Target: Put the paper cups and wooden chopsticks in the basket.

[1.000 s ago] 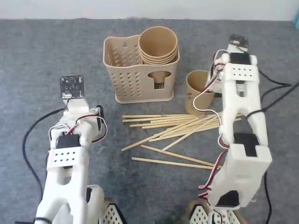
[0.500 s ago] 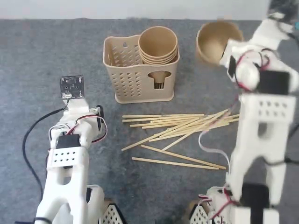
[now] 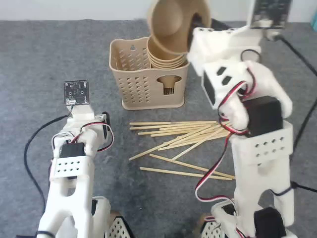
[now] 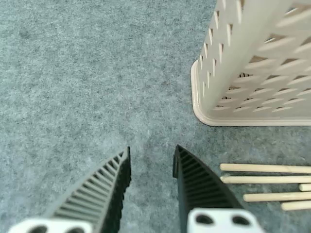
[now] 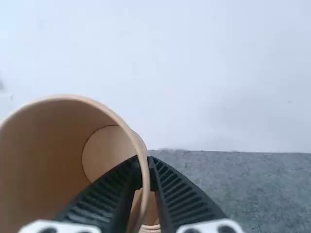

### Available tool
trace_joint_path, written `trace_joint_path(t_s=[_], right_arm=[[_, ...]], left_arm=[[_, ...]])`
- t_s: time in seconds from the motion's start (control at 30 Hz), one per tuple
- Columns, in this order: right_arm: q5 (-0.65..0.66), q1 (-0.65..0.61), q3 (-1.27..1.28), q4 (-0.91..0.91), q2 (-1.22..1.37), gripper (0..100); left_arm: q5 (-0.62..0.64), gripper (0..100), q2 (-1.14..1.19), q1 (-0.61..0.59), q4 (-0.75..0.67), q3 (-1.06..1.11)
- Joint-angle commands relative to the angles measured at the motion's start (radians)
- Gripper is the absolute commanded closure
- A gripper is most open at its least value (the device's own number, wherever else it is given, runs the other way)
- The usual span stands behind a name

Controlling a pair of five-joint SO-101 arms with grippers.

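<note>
Grey felt covers the table, with a pale wall behind it. On the felt stands the perforated basket (image 3: 130,84), and a stack of nested cups (image 3: 168,58) sits in its end nearer the right arm. The right gripper (image 5: 145,165) pinches the wall of a paper cup (image 3: 171,22), one finger inside the rim and one outside. It holds the cup tilted, mouth towards the high camera, above that stack. The cup looks light and thin-walled, likely to crumple under a hard squeeze, so a gentle hold at the stiffer rim seems wise. The wooden chopsticks (image 3: 184,133) lie scattered on the felt in front of the basket, between the two arms. They look light, stiff and prone to rolling, so they are probably best taken near mid-length. The left gripper (image 4: 152,150) hangs over bare felt beside the basket, its jaws apart and empty.
</note>
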Motion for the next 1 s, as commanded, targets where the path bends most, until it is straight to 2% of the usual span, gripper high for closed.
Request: trace_joint_path(t_s=[0.0, 0.27, 0.67, 0.87, 0.97], right_arm=[[0.051, -0.012, -0.044, 0.001, 0.079, 99.1], [0.054, 0.018, -0.044, -0.001, 0.242, 99.1], [0.075, 0.065, -0.048, 0.079, 0.259, 94.5], [0.077, 0.062, -0.049, 0.081, 0.229, 82.9], [0.121, 0.048, -0.049, 0.081, 0.180, 81.1]], left_arm=[[-0.009, 87, -0.037, 0.005, -0.023, -0.008], [-0.009, 87, -0.037, 0.005, -0.023, -0.010], [-0.009, 87, -0.037, 0.005, -0.023, -0.010], [-0.009, 87, -0.037, 0.005, -0.023, -0.008], [-0.009, 87, -0.037, 0.005, -0.023, -0.007]])
